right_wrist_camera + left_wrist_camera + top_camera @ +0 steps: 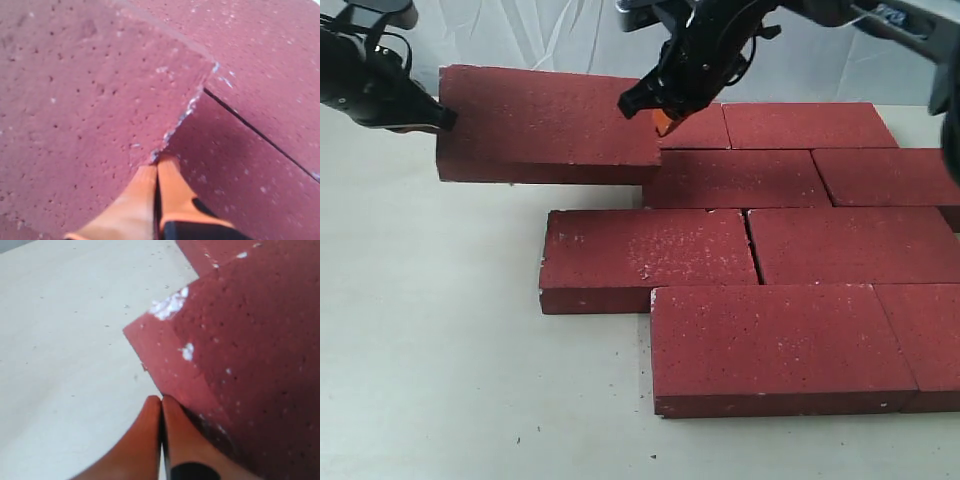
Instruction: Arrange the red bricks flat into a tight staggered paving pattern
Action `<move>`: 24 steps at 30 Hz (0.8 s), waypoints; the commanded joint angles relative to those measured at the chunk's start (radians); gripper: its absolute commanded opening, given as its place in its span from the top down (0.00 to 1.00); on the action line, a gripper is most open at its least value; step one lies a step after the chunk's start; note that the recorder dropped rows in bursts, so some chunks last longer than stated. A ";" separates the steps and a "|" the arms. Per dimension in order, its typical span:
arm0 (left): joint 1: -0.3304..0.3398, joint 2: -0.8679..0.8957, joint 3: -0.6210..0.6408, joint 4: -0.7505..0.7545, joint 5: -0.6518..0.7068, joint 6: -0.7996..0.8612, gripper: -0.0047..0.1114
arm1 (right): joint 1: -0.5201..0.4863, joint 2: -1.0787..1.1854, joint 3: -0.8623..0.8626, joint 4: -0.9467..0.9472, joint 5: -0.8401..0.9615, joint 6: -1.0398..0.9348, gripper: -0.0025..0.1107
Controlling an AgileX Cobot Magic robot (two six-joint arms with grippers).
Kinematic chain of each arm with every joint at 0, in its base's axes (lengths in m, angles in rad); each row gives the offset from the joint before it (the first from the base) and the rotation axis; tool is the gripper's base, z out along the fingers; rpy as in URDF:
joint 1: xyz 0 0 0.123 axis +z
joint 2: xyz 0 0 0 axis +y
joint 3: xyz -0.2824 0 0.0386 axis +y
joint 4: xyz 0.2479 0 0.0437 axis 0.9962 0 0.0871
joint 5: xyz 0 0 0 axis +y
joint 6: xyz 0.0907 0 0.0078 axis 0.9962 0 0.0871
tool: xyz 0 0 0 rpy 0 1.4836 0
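1. Red bricks (790, 240) packed flat in staggered rows toward the desk's (430, 330) right side, joints tight; open desk to the left and along the near edge.
2. One loose brick (550, 125) at the far left, long axis parallel to the rows. Left end out over bare desk, right corner overlapping the laid bricks with shadow beneath.
3. Loose brick between the two tools. Left gripper (161, 402) with orange fingers pressed together on nothing, tips against the brick's left end. Right gripper (157, 165) likewise closed and empty, tips touching the brick's right corner.
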 commanded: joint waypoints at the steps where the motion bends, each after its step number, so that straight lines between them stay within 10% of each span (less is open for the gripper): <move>1: 0.032 0.049 -0.011 -0.112 0.050 0.002 0.96 | 0.083 0.088 -0.127 0.227 -0.040 0.012 0.99; 24: 0.185 0.195 0.036 -0.085 -0.139 0.000 0.96 | 0.160 0.267 -0.246 0.237 -0.189 0.008 0.99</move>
